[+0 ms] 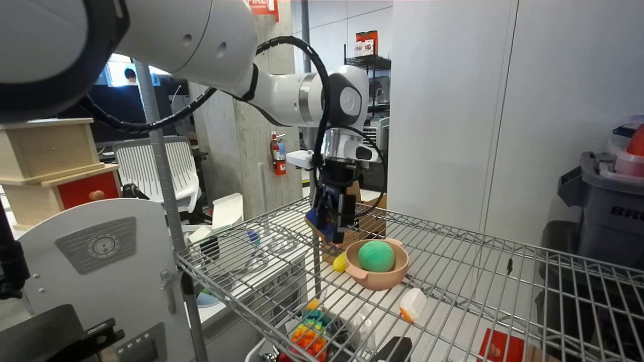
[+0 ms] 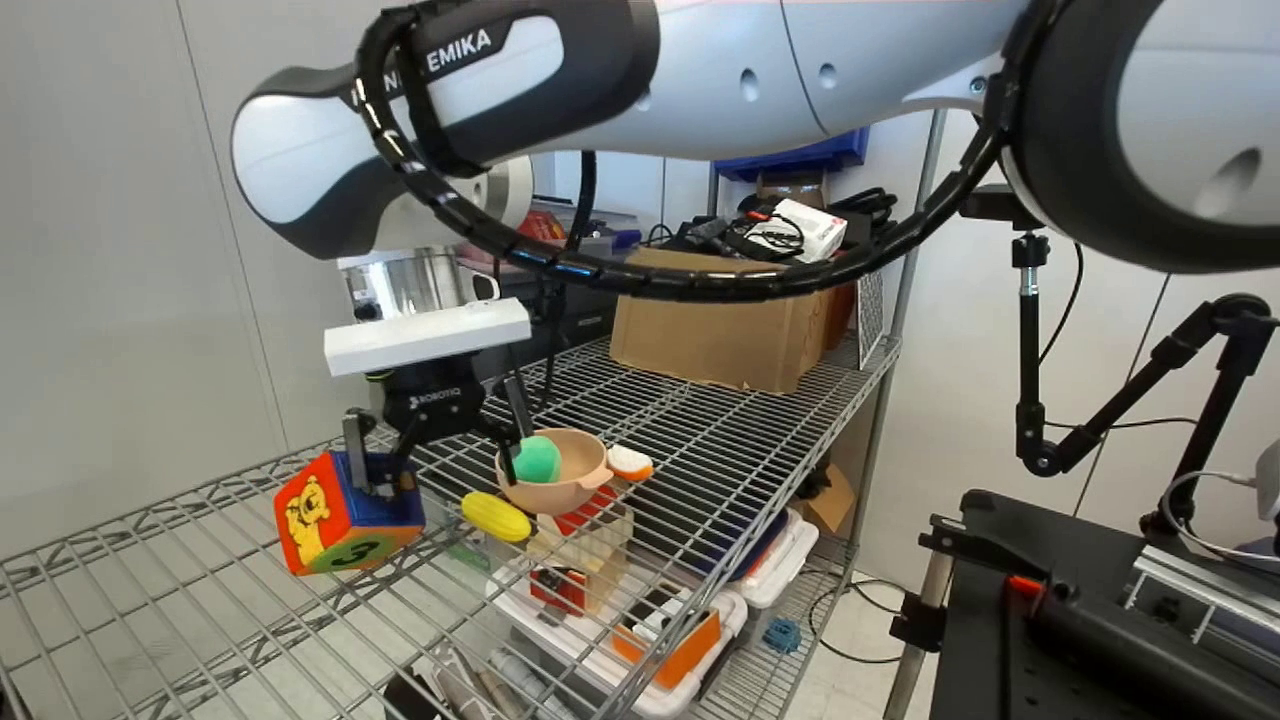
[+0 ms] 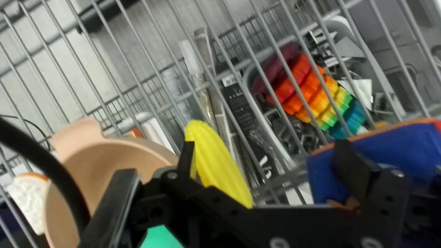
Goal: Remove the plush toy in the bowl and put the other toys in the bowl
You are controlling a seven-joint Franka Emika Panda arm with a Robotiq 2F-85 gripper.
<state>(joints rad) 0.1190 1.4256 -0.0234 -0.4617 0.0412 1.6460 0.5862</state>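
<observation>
Going left to right in an exterior view: soft block (image 2: 345,520) sits tilted at the far left, just beside or touching your end effector (image 2: 447,478), can't tell which; probably the plush toy you had to remove. Your end effector hangs low over the wire shelf (image 1: 226,295), jaws spread wide, nothing gripped. Next is the yellow toy (image 2: 496,516), lying on the shelf just beside the bowl (image 2: 565,497), outside it: not done, and it looks like one of two toys you have left to load. Wrist view shows it below and between your jaws, so you seem roughly lined up, though you'd likely need to go lower. Green ball (image 2: 536,459) rests inside the bowl, not held: done. Another toy (image 2: 631,463), pale with an orange part, lies farthest right on the shelf, near the bowl but out of it: not done. The soft block is out of the bowl too, so count your removal step as done.
</observation>
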